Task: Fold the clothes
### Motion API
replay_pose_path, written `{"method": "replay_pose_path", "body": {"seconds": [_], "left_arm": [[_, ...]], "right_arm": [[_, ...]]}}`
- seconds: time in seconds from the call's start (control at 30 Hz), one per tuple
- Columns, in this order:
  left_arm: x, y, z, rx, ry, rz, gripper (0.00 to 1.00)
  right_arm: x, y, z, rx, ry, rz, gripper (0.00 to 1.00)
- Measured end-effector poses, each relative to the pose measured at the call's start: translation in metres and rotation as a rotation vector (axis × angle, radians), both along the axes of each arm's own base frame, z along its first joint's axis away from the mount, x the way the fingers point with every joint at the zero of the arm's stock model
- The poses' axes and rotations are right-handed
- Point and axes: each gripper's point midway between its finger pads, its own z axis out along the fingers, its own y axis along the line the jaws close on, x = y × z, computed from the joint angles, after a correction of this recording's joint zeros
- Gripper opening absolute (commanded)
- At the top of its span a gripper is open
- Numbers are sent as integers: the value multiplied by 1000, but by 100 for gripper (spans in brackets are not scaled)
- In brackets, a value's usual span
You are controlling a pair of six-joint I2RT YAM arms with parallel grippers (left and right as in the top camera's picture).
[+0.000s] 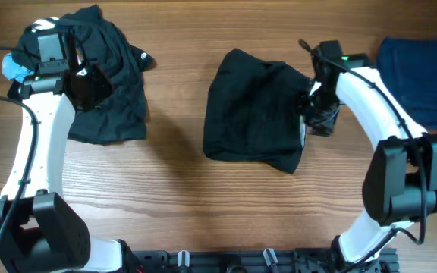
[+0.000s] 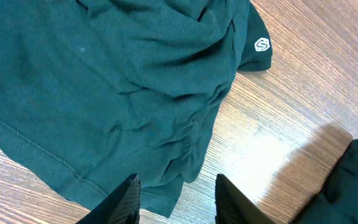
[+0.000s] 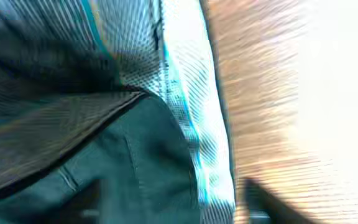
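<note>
Starting at the left gripper: stands partly open, grips nothing, shows only two dark fingertips at the bottom edge of the wrist view, the rest cut off. Hangs above the hem of a rumpled black heap bearing a small white logo on one corner, with bare wooden table just beside. Sits, seen from overhead, at the top-left, covering part of that heap with wrist and arm; leaves a light-blue piece peeking out at the heap's left edge, mostly hidden. Turning to the right gripper: sits at the right edge of the black shorts lying mid-table, close to the whitish inner waistband. Stands parted, but blurs badly in the wrist view, fills with fabric too near the lens, offers only a dark sliver at the lower right, perhaps a finger. Hides the fingertips from overhead as well, behind the wrist body. Farther out, finds a dark navy garment lying flat at the top-right corner, cut by the frame edge, apart from the shorts, its near corner crossed by the right arm.
</note>
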Motion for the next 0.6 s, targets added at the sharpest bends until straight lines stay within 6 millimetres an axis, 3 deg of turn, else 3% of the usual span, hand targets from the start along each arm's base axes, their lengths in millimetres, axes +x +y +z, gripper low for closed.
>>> {"method": "replay_pose_path", "body": {"seconds": [0.07,0.13,0.17,0.2,0.27,0.37,0.43,0.47,0.5,0.6], "left_arm": [[0,0,0,0,0,-1,38],[0,-3,0,0,2,-9,38],[0,-7,0,0,2,-19,37],[2,-15,0,-2,-4,-41,33],[8,-36,3,-1,-29,-101,22],[23,-85,13,-1,-107,-240,5],[27,-126,21,-7,-161,-343,4],[29,-133,23,-8,-174,-358,4],[30,-163,29,-20,-215,-424,4],[35,-206,32,-36,-281,-512,4]], "right_arm": [[4,-14,3,17,-6,-35,90],[21,-24,17,69,-61,-47,78],[34,-27,30,99,-112,-39,64],[50,-29,47,132,-186,-4,35],[73,-24,74,163,-297,60,4],[92,-9,94,184,-409,146,4],[95,1,96,188,-434,185,4],[99,6,98,190,-458,202,4],[103,9,99,191,-474,214,4],[111,20,104,193,-522,243,4]]}}
